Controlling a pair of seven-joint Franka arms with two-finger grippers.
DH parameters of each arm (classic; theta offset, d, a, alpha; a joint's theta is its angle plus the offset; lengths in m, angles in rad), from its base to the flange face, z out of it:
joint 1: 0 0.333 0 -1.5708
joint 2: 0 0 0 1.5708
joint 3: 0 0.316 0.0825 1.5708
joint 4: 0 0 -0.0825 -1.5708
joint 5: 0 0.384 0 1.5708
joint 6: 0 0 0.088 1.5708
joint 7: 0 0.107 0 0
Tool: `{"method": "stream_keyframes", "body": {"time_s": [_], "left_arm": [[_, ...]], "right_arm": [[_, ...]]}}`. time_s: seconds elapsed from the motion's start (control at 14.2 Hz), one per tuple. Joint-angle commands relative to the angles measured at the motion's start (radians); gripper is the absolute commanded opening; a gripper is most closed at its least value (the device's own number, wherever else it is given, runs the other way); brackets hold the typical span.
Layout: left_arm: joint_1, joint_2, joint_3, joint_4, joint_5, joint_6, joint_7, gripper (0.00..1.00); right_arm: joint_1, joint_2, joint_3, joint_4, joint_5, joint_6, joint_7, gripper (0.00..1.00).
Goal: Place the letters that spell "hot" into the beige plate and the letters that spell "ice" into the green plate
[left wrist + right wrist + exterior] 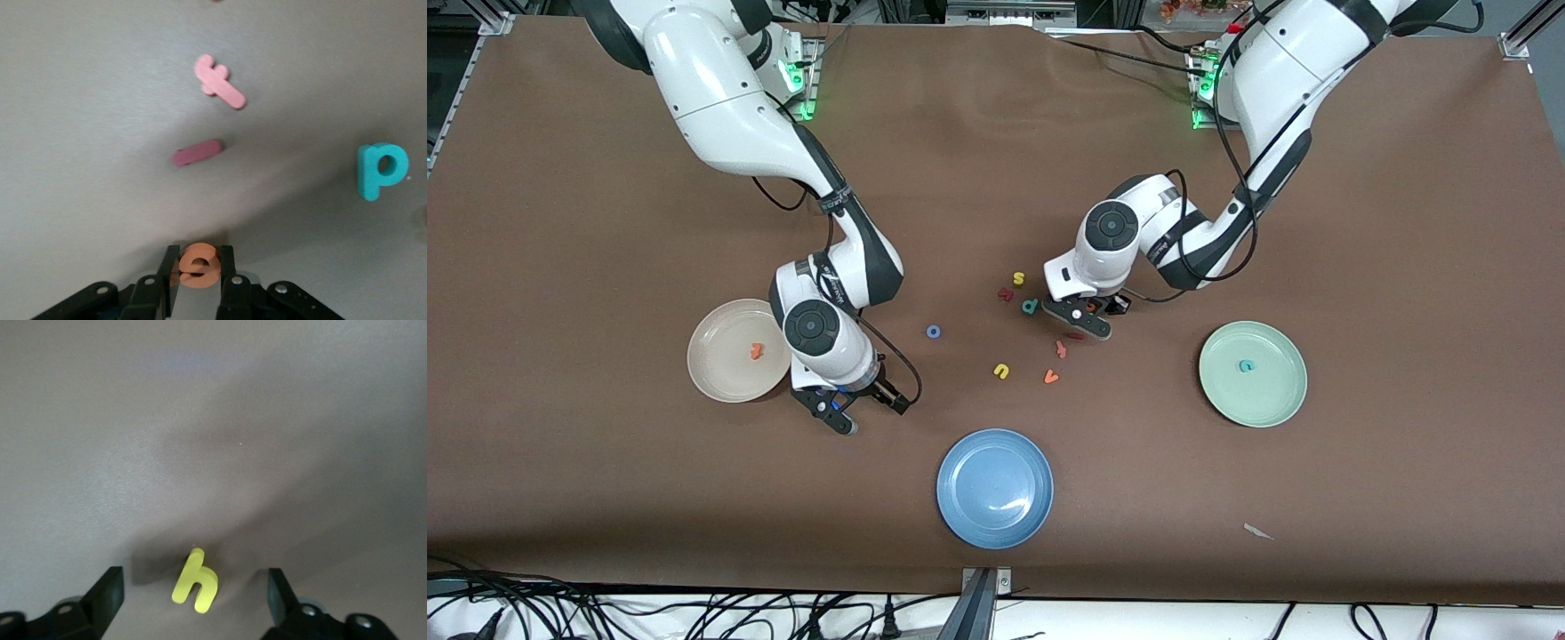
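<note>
The blue plate (994, 488) lies nearest the front camera, close to the table's (605, 498) front edge, with bare brown cloth on every side of it.

Next up from it, the right gripper (852, 413) is down at the table just beside the beige plate (720, 378). Its fingers (107, 593) stand wide apart, with the yellow "h" (195, 581) lying flat on the cloth between them, touched by neither and with room on both sides. The beige plate holds one letter, the orange "t" (757, 351), and its rim is just beside the gripper's wrist.

The green plate (1272, 400), toward the left arm's end, holds the teal "c" (1246, 365) and has open cloth all round.

Between the grippers lie loose letters, well spaced: a yellow "u" (1001, 371), an orange "v" (1051, 377), the blue "o" (933, 332), and a pink "f" (219, 82).

The left gripper (1092, 313) is low over the middle of the table. Its fingers (228, 270) are drawn in close, pinching the orange "e" (198, 265) between them, touching on both sides. Just ahead of the fingertips lies the dark red "i" (197, 153), apart from them; the teal "p" (380, 170) sits off to one side. A yellow "s" (1017, 279) and another dark red letter (1006, 293) lie farther from the camera.

Count: three plates, two grippers, twelve letters.
</note>
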Motion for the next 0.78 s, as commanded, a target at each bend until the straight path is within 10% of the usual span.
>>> {"method": "stream_keyframes", "body": {"time_s": [0.0,0.7], "left_arm": [[0.021,-0.076,-0.003,0.008,0.022,-0.08,-0.011,0.08],[0.297,-0.056,0.028,0.094,0.035,-0.094,0.521,0.11]], "right_arm": [[0.001,0.033,-0.002,0.043,0.003,0.002,-0.006,0.73],[0.005,0.039,0.001,0.043,0.005,0.002,0.003,0.35]]}}
